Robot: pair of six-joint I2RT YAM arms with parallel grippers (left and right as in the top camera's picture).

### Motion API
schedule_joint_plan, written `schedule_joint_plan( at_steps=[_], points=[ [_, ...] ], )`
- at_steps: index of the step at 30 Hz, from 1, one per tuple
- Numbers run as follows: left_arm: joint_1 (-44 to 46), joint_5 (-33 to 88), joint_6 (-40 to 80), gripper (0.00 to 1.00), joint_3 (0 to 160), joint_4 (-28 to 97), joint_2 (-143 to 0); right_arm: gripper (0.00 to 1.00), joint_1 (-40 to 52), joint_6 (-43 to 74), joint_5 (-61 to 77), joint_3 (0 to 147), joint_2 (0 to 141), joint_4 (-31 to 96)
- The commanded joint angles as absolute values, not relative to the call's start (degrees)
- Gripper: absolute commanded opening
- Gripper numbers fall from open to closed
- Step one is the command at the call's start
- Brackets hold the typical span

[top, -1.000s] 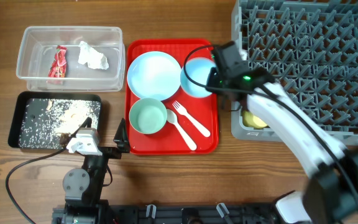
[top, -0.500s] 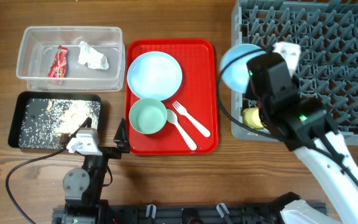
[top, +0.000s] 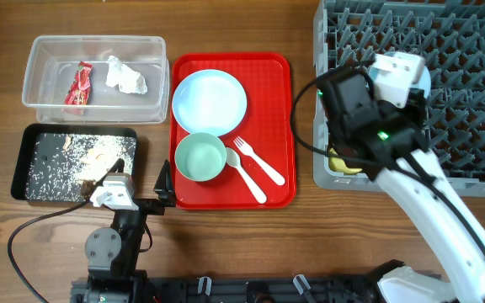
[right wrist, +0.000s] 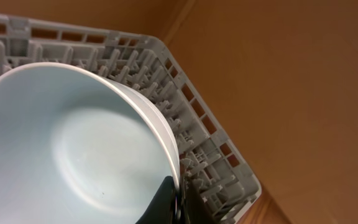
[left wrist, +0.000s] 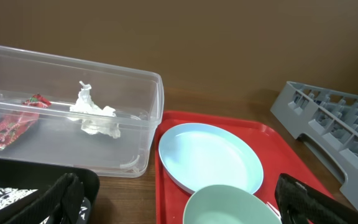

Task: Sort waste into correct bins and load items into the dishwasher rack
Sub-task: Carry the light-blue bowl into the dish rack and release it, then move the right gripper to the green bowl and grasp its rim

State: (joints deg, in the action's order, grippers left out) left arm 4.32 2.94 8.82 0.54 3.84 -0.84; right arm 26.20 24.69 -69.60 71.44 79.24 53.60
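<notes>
My right gripper [right wrist: 176, 200] is shut on the rim of the light blue bowl [right wrist: 73, 143], held tilted over the grey dishwasher rack [right wrist: 219, 158]. From overhead the right gripper [top: 394, 84] is above the rack [top: 461, 126] and hides most of the bowl. The yellow cup [top: 341, 161] lies in the rack's near left corner. The light blue plate [top: 210, 101], pale green bowl [top: 200, 157], white fork [top: 260, 162] and spoon [top: 244, 172] sit on the red tray [top: 280, 80]. My left gripper [top: 139, 178] is open and empty by the black tray's right end.
The clear tub [top: 53, 52] holds the red wrapper [top: 81, 86] and the white napkin [top: 125, 76]. The black tray [top: 25, 160] holds crumbly food scraps [top: 78, 160]. In the left wrist view the tub [left wrist: 135, 118] and plate [left wrist: 210, 155] lie ahead.
My right arm lifted the light blue bowl off the red tray and carried it to the right, over the rack. The left arm has not moved.
</notes>
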Motion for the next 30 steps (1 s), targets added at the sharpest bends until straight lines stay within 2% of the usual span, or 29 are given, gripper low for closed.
schedule_joint_plan(
  at_steps=[1, 6, 12, 18, 22, 30],
  points=[
    [3.79, 3.53, 7.90, 1.00, 0.32, 4.14, -0.54, 0.04, 25.43, 20.51, -73.67, 71.44, 84.68, 50.30],
    [3.79, 3.51, 7.90, 1.00, 0.32, 4.14, -0.54, 0.04, 24.67, 16.01, -72.84, 71.44, 90.78, 44.71],
    [3.79, 3.51, 7.90, 1.00, 0.32, 4.14, -0.54, 0.04, 23.64, 14.92, -71.24, 71.44, 95.39, 44.16],
    [3.79, 3.53, 7.90, 1.00, 0.32, 4.14, -0.54, 0.04, 23.22, 11.79, -69.23, 71.44, 98.10, 44.80],
    [3.79, 3.51, 7.90, 1.00, 0.32, 4.14, -0.54, 0.04, 22.70, 11.27, -75.02, 71.44, 98.28, 44.29],
    [3.79, 3.53, 7.90, 1.00, 0.32, 4.14, -0.54, 0.04, 21.89, 7.60, -70.50, 71.42, 99.39, 42.50]
  ],
)
